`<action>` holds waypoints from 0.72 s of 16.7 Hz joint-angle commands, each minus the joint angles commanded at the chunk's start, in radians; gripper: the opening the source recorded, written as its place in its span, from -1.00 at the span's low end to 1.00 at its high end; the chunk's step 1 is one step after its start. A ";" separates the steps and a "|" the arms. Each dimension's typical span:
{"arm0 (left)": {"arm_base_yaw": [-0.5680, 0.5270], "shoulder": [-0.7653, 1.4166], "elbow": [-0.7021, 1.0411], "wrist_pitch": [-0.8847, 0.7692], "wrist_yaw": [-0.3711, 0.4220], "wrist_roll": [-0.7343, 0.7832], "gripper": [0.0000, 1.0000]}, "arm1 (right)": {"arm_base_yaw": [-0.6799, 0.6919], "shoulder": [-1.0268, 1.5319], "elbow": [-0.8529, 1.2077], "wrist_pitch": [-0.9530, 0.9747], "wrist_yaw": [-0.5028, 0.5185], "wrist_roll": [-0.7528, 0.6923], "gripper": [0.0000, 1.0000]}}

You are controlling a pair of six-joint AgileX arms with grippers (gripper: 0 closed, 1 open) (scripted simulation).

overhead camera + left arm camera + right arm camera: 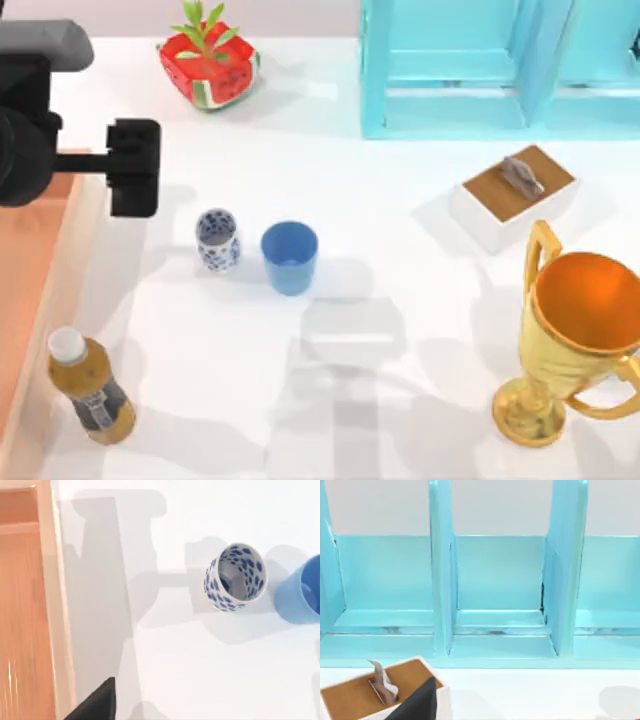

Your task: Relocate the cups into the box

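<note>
- Left gripper point(133, 168) hovers beside the box point(40, 290), fingers' state unclear.
- Patterned cup point(217, 239) and blue cup point(289, 257) stand on the table point(400, 400), just beside each other.

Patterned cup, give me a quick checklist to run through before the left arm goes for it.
1. Patterned cup upright on the table: ok.
2. Gap between it and the blue cup: narrow, apart in the top view: ok, but tight.
3. Left claw lined up over the cup: not ok, it is off toward the wooden box.
4. Left claw open wide enough: cannot tell.
5. Box floor bare where visible in the left wrist view: ok.
6. Bottle clear of the cup: ok.
</note>
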 joint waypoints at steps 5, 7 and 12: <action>-0.081 0.452 0.454 -0.290 -0.005 -0.107 1.00 | 0.000 0.000 0.000 0.000 0.000 0.000 1.00; -0.105 0.609 0.612 -0.389 -0.008 -0.146 1.00 | 0.000 0.000 0.000 0.000 0.000 0.000 1.00; -0.142 0.906 0.906 -0.571 -0.019 -0.220 1.00 | 0.000 0.000 0.000 0.000 0.000 0.000 1.00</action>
